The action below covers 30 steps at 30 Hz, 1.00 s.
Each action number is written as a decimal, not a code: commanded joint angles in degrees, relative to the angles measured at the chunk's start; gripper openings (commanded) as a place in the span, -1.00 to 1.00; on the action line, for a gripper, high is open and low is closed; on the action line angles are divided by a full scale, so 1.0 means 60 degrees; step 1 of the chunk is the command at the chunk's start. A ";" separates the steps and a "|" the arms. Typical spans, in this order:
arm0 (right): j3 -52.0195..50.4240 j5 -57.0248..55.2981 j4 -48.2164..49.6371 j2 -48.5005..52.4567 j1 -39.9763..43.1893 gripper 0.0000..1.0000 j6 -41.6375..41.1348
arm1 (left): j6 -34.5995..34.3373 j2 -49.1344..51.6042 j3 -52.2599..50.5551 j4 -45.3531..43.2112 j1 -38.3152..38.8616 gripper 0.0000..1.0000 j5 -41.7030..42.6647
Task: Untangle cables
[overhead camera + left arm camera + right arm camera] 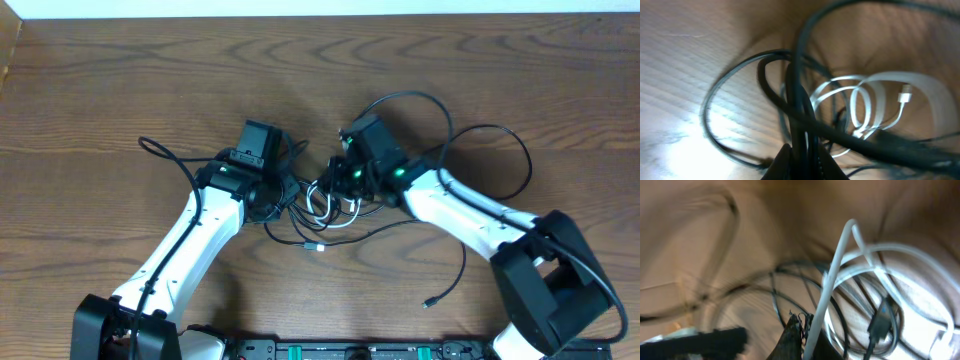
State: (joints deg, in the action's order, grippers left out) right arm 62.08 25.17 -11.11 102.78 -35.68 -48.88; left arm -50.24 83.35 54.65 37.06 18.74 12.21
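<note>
The cables lie tangled at the table's middle. The white cable (333, 208) is coiled between my two grippers; it also shows in the left wrist view (865, 100) and in the right wrist view (840, 265). One black cable (500, 135) loops out to the right. Another black cable (165, 155) trails left. My left gripper (272, 195) is opening around black cable strands (801, 125) at the tangle's left side. My right gripper (340, 178) is shut on the white cable (816, 330) at the tangle's right side, lifting a strand upward.
A small white plug end (318, 247) and a black plug end (428, 301) lie on the wood nearer the front edge. A black equipment rail (360, 350) runs along the front. A black plug (880, 320) sits within the white coil.
</note>
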 commanded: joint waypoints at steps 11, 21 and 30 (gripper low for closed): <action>0.0095 0.3723 0.2116 -0.3628 0.3085 -0.97 0.2386 | 0.0259 -0.0040 -0.0073 0.0226 -0.0022 -0.66 -0.0911; 0.0095 0.0401 0.1089 -0.5450 0.4495 -0.97 0.3956 | 0.0259 -0.0040 -0.0084 0.0783 -0.0022 -0.66 -0.1916; 0.0095 -0.2867 -0.1169 -0.6714 0.5603 -0.97 0.3858 | -0.0284 -0.0040 -0.0084 0.1552 -0.0025 -0.66 -0.4091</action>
State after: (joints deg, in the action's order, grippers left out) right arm 62.13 18.39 -16.75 65.54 -4.51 -26.44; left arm -49.54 83.35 54.65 45.10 18.76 -3.88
